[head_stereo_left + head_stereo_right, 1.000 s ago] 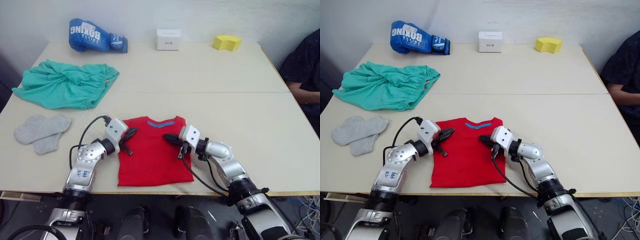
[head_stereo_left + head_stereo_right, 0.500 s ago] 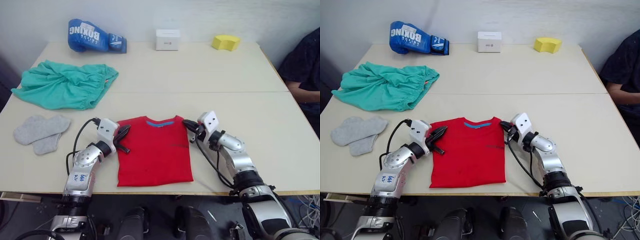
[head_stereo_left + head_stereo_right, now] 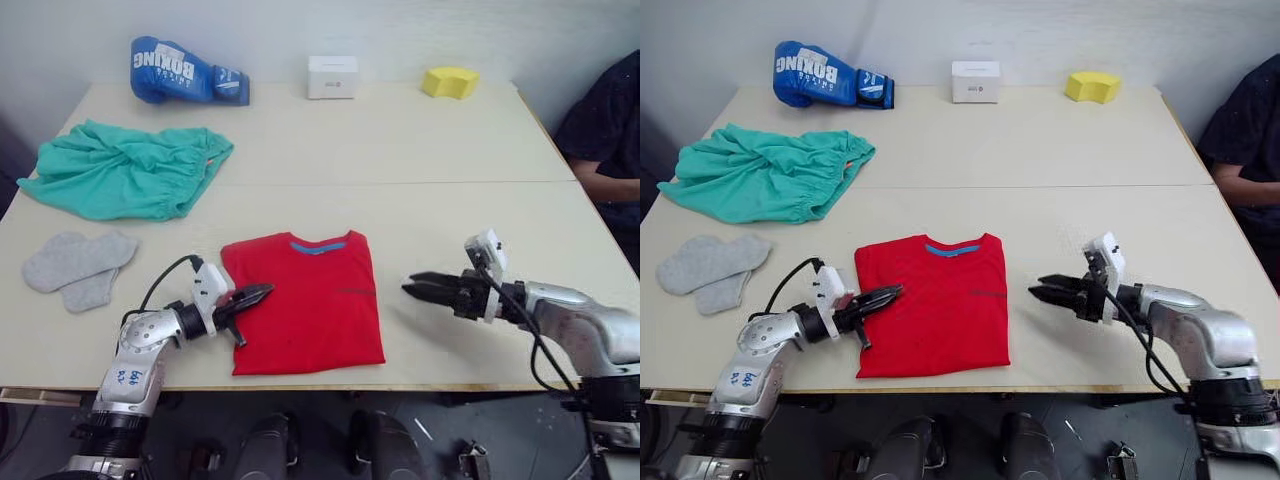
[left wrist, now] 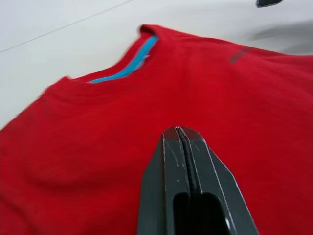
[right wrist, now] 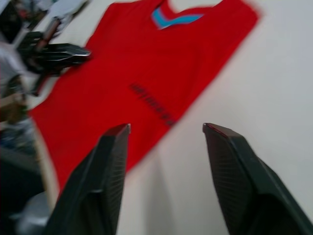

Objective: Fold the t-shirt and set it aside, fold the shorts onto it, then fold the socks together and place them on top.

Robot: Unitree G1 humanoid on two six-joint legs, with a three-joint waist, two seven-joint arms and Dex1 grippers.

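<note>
Two pale tabletops (image 3: 420, 140) butted together fill my view, with a white wall behind them. On the near half I see the t-shirt (image 3: 305, 305), already folded into a tidy red rectangle with its blue collar band facing the far side. My left gripper (image 3: 262, 292) sits at the shirt's left edge, its tips reaching just over the red cloth; in the left wrist view its fingers (image 4: 188, 161) are pressed flat together with nothing between them, and the shirt spreads out beyond the tips. My right gripper (image 3: 415, 287) hangs over bare table just off the shirt's right edge, clear of the cloth and pointing toward it. In the right wrist view its fingers (image 5: 110, 161) stand spread wide apart, empty, with the shirt's edge and the table ahead of them and the left gripper showing past the shirt on its other side.

Well beyond my left gripper's tips, toward the far left of the table, the shorts (image 3: 125, 170) lie crumpled in a teal heap. The socks (image 3: 75, 265) lie flat, one overlapping the other, out to the left of my left arm, apart from both garments. Along the far edge I see a blue boxing glove (image 3: 180, 75), a small white box (image 3: 332, 77) and a yellow block (image 3: 449, 81). A person's dark sleeve (image 3: 600, 130) shows at the table's right side.
</note>
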